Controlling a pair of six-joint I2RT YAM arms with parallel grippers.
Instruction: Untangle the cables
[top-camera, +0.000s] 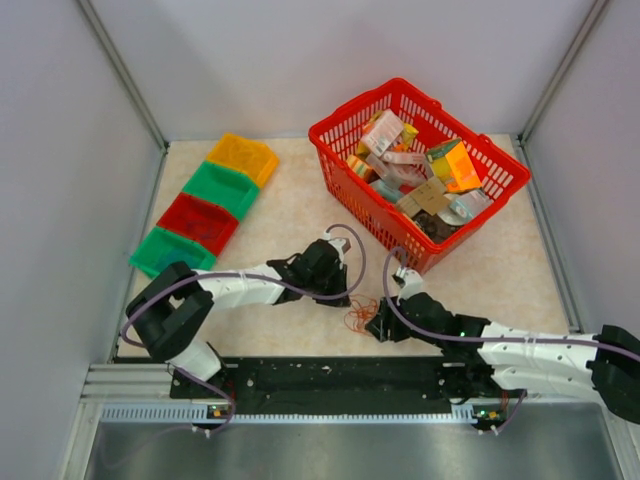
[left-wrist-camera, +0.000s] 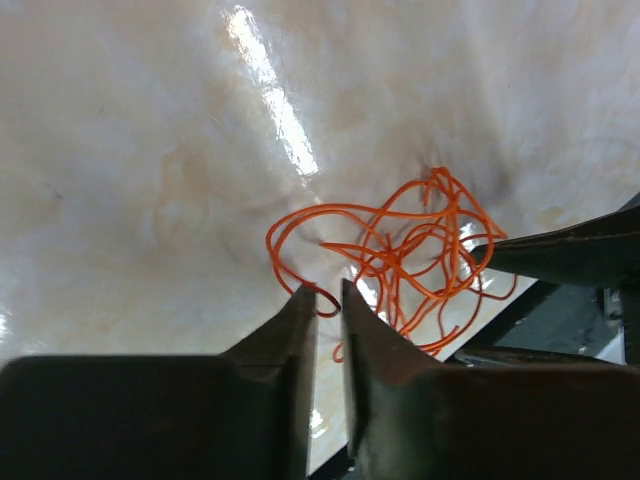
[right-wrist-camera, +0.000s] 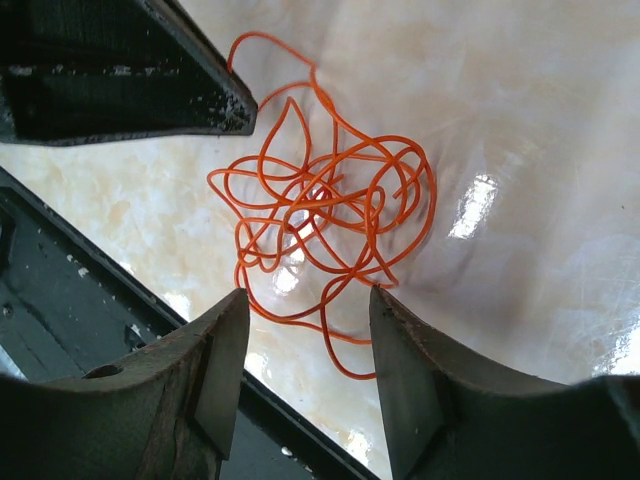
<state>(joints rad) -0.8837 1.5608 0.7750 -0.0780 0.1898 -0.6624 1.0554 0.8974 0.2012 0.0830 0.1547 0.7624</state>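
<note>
A tangle of thin orange-red cable (top-camera: 358, 318) lies on the beige table near the front edge, between my two grippers. In the left wrist view the tangle (left-wrist-camera: 405, 255) is just ahead of my left gripper (left-wrist-camera: 328, 292). Its jaws stand a narrow gap apart, with one loose loop of strand lying at the tips. In the right wrist view my right gripper (right-wrist-camera: 308, 295) is half open, with the tangle (right-wrist-camera: 320, 215) just beyond its tips. From above, the left gripper (top-camera: 338, 292) is left of the tangle and the right gripper (top-camera: 376, 325) is right of it. Purple cables show along both arms.
A red basket (top-camera: 368, 203) full of packets stands at the back right, close behind the right arm. A row of orange (top-camera: 243, 157), green (top-camera: 222, 187), red (top-camera: 198, 222) and green (top-camera: 172, 250) bins lies at the left. The black base rail (top-camera: 340, 375) runs just below the tangle.
</note>
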